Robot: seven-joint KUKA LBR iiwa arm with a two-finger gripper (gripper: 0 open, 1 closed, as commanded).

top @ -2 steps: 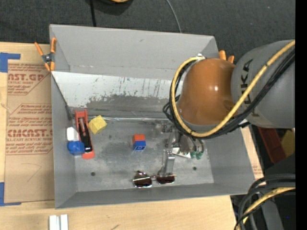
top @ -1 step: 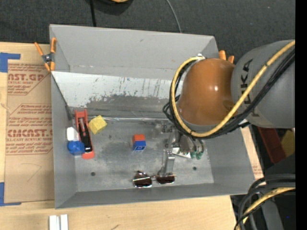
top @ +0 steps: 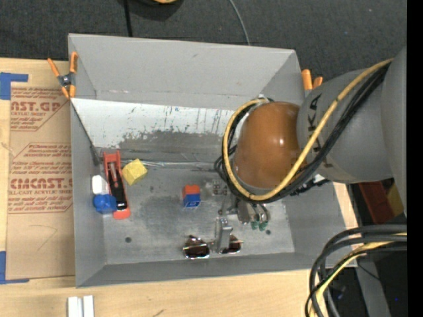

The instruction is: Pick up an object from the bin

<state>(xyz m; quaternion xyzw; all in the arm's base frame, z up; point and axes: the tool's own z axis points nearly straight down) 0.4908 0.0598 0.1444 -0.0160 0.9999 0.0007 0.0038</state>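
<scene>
My gripper [top: 225, 233] hangs below the arm's wrist at the bin's front right. It is right above a pair of sunglasses [top: 211, 247] with dark reflective lenses that lies against the front wall. Whether it touches the sunglasses I cannot tell. A small blue block with an orange top [top: 191, 196] sits on the floor a little to the left of and behind the gripper.
At the left side lie a yellow block [top: 134, 171], a red and black tool [top: 115, 184] and a white and blue piece [top: 100, 197]. The arm's wrist covers the bin's right part.
</scene>
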